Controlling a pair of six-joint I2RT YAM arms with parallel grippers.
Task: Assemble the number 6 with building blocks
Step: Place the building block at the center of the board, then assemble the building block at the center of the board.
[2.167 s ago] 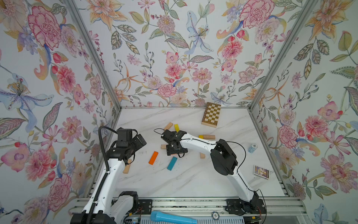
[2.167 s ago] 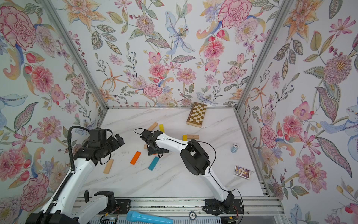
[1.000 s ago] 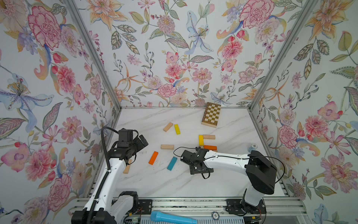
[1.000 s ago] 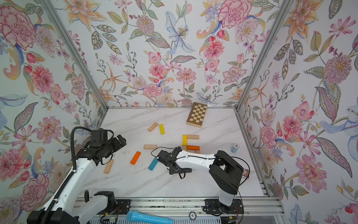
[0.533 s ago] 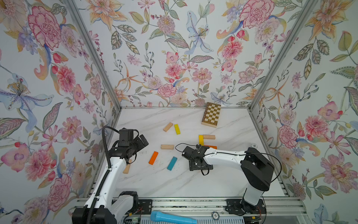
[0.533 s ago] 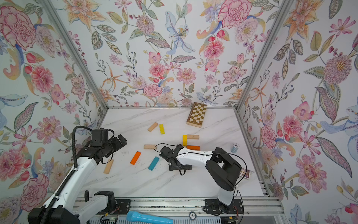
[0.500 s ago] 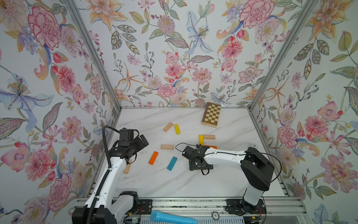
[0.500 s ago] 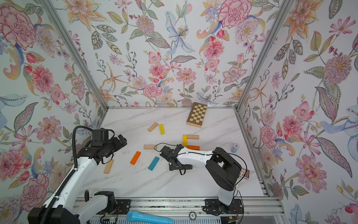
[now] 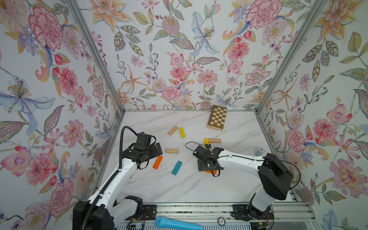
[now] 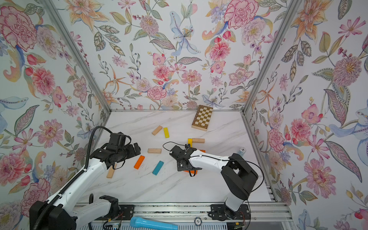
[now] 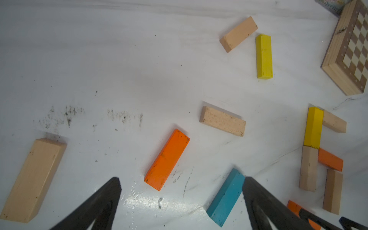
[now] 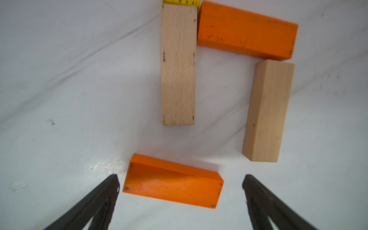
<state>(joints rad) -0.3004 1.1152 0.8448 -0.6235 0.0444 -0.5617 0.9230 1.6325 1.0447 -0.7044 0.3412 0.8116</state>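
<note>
My right gripper (image 12: 180,177) stands apart, orange block (image 12: 173,185) loose between my jaws. Risk: a crooked lift could clip it askew.

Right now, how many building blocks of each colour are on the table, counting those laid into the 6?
Beige blocks: 6
Orange blocks: 3
Yellow blocks: 2
Teal block: 1
Total: 12
</note>
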